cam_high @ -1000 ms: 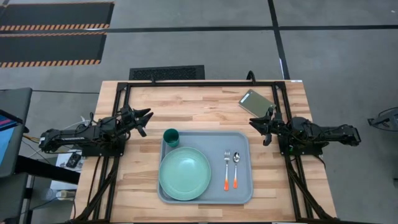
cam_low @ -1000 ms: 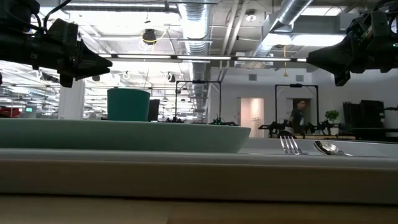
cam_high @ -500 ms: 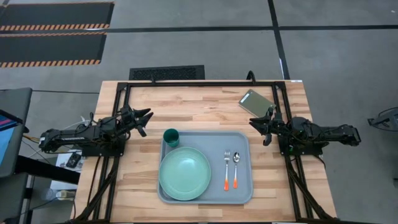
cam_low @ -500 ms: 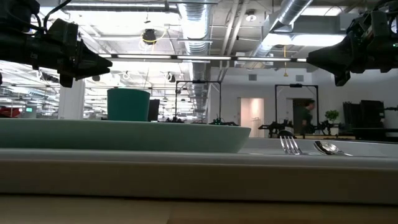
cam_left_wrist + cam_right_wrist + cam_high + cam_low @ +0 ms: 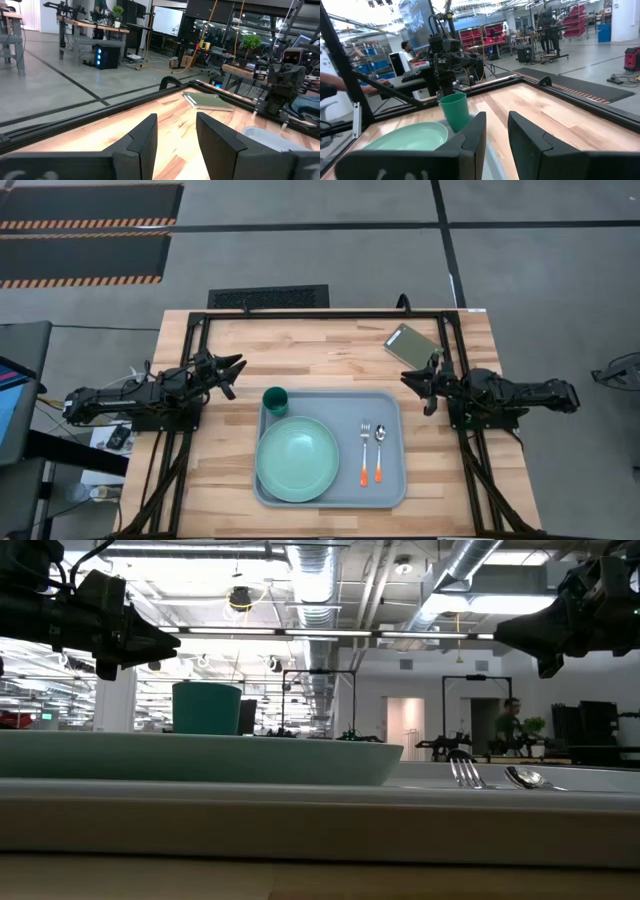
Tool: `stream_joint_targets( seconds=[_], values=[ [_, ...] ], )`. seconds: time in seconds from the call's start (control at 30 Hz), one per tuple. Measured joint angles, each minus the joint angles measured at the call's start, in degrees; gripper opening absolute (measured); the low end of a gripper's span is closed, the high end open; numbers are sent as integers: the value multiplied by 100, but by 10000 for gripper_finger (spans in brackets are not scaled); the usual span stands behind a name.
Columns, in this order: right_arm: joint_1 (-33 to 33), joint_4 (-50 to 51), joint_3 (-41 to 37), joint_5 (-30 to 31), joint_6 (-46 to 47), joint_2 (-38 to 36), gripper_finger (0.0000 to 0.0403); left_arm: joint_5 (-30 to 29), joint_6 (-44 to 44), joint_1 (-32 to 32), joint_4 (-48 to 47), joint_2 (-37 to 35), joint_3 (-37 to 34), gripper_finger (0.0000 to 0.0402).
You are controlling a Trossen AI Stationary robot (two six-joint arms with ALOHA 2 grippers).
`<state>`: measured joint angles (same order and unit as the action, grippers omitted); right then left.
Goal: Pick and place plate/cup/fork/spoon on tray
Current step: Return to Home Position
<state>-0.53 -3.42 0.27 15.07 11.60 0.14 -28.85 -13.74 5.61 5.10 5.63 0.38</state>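
- L gripper (image 5: 236, 366): raised over bare wood of table (image 5: 330, 348), just off tray's far corner on that side. Fingers (image 5: 145, 137) parted by a narrow gap, nothing between.
- Closest to it: cup (image 5: 276, 401), upright inside tray (image 5: 392, 480), in the corner nearest L gripper, just beside plate rim.
- Next out from L gripper: plate (image 5: 297, 459), flat on the tray half nearer that gripper, past the cup toward table front.
- R gripper (image 5: 414, 383): raised too, just off tray's opposite far corner, pointing toward L gripper. Fingers (image 5: 525, 137) slightly apart, empty.
- Nearest R gripper on tray: spoon (image 5: 380, 452), lying flat, bowl toward table's far side, orange handle toward table front.
- Just past spoon, on the side away from R gripper: fork (image 5: 365, 453), parallel w/ spoon, close but not touching, tines on the same end as spoon's bowl.
- Other way from R gripper, away from tray: green-grey notebook (image 5: 411, 341), flat on the wood near table's far corner.
- Farthest, low view only: person (image 5: 512, 720) standing in the room beyond the table, well behind both arms.
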Motion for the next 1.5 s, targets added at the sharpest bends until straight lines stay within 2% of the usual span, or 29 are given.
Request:
stream_joint_targets(
  seconds=[0.5,0.9,1.5],
  values=[
    [-69,-2,0,2,0,0,108,1,0,2,0,0,0,123],
    [-400,-2,1,0,0,0,108,-1,0,1,0,0,1,123],
    [-400,-2,1,0,0,0,108,1,0,2,0,0,2,123]
  ],
)
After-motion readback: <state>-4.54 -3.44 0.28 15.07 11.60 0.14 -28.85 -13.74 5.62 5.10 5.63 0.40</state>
